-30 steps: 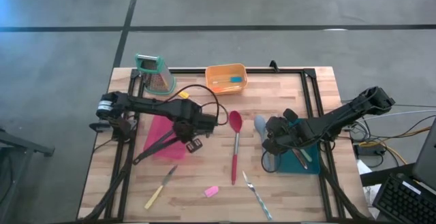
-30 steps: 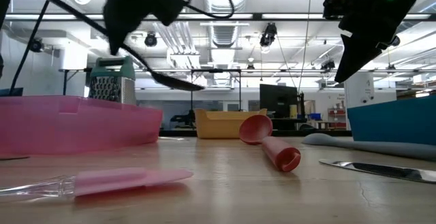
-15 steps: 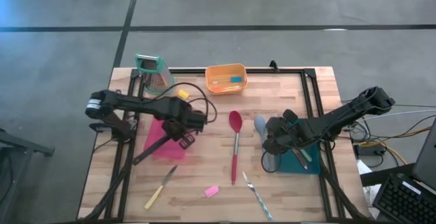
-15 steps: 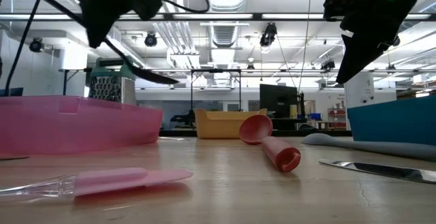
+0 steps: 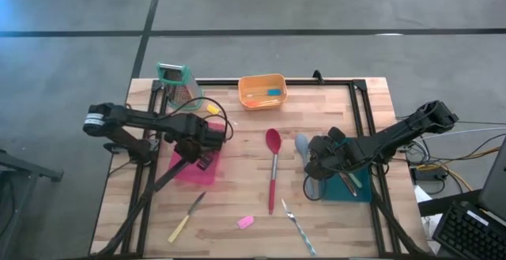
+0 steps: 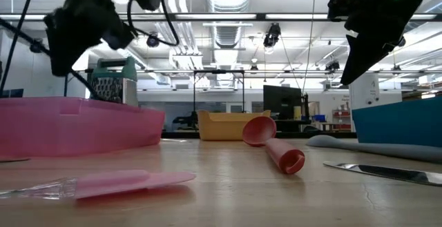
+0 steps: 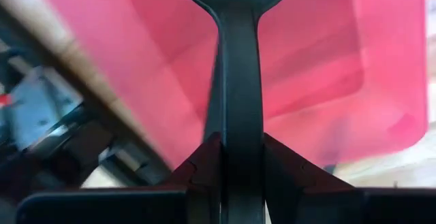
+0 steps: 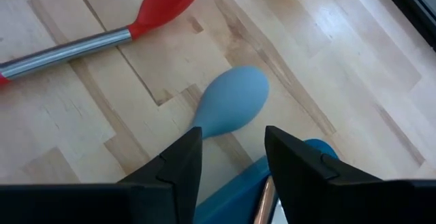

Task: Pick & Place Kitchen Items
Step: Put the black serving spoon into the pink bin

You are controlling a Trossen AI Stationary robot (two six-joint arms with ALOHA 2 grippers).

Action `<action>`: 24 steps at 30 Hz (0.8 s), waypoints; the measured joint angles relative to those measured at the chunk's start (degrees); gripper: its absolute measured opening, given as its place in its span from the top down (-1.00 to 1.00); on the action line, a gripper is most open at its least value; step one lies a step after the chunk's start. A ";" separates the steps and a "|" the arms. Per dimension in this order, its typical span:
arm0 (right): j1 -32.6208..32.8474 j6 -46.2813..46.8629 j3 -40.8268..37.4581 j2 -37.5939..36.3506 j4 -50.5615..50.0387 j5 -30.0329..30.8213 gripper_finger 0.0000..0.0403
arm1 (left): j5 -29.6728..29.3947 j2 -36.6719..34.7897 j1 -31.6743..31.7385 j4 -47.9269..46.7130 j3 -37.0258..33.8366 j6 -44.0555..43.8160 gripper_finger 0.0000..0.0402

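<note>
Only the left wrist view shows left fingers (image 7: pixel 204 166) pinching the black spoon (image 7: pixel 240 115); right fingers (image 8: pixel 185 159) spread.

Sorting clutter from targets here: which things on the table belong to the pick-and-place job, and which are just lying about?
Job:
black spoon, held in the left hand over the pink bin
red spoon
pale-blue spoon
yellow-handled knife
pink tool
metal cutlery

Lying about:
grater
orange tub
</note>
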 joint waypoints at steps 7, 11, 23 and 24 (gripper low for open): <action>0.00 0.03 0.00 0.00 0.11 0.00 0.35 | 0.83 0.83 3.77 8.42 -6.27 3.88 0.62; 0.00 0.02 0.00 0.00 0.11 0.00 0.40 | 2.41 0.92 5.69 14.56 -9.45 4.29 0.62; 0.00 0.01 0.00 0.00 0.13 0.02 0.52 | 4.75 0.44 7.78 14.15 -20.78 1.80 0.62; 0.00 0.02 0.00 0.00 0.13 0.02 0.54 | 5.04 0.39 7.79 14.13 -21.43 1.66 0.62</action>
